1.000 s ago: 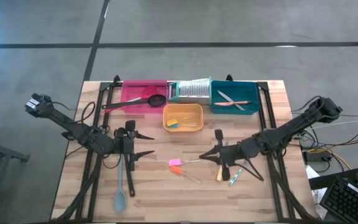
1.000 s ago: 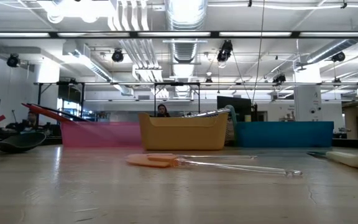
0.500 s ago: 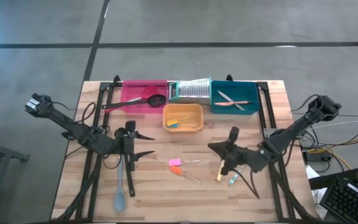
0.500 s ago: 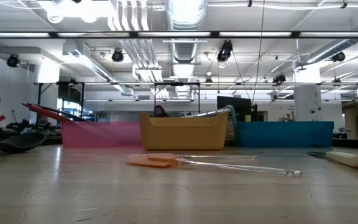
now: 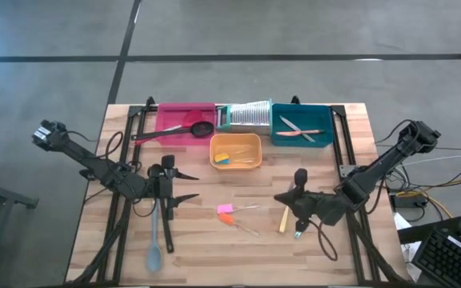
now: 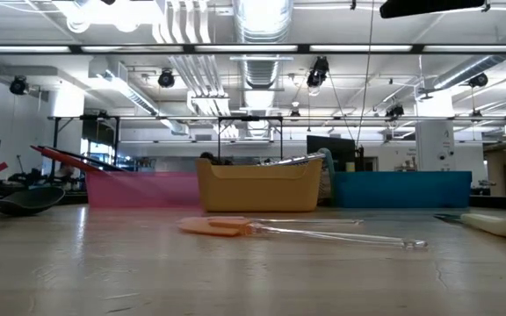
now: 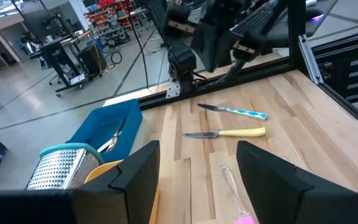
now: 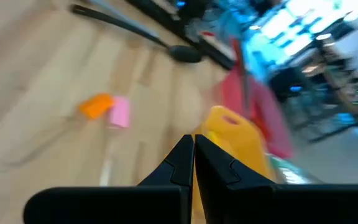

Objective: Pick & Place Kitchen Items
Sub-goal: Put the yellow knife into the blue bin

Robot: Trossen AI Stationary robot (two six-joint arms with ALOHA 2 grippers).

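Note:
My right gripper point(image 5: 281, 197) is shut and empty, above the table right of centre; its wrist view point(image 8: 193, 142) shows the fingertips together. A yellow-handled knife point(image 5: 283, 218) and a teal-handled knife point(image 5: 298, 232) lie flat just near of it. Small pink and orange pieces point(image 5: 226, 213) lie at mid-table, also in the right wrist view point(image 8: 107, 109). A grey-blue spoon point(image 5: 154, 240) lies flat at the near left. My left gripper point(image 5: 190, 186) waits open and empty above that spoon's handle; its wrist view point(image 7: 197, 180) sees both knives point(image 7: 229, 132).
At the far edge stand a pink tray point(image 5: 174, 114) with a black ladle point(image 5: 190, 130), a silver ribbed grater point(image 5: 245, 116) and a teal tray point(image 5: 323, 128) with knives. An orange tray point(image 5: 235, 137) with small pieces stands before them. Black frames run along both table sides.
My right gripper has drawn back toward the table's right edge, away from the pink and orange pieces, and now stands over the two knives. A dark part of its arm has come into the low view's top right. Nothing on the table has moved.

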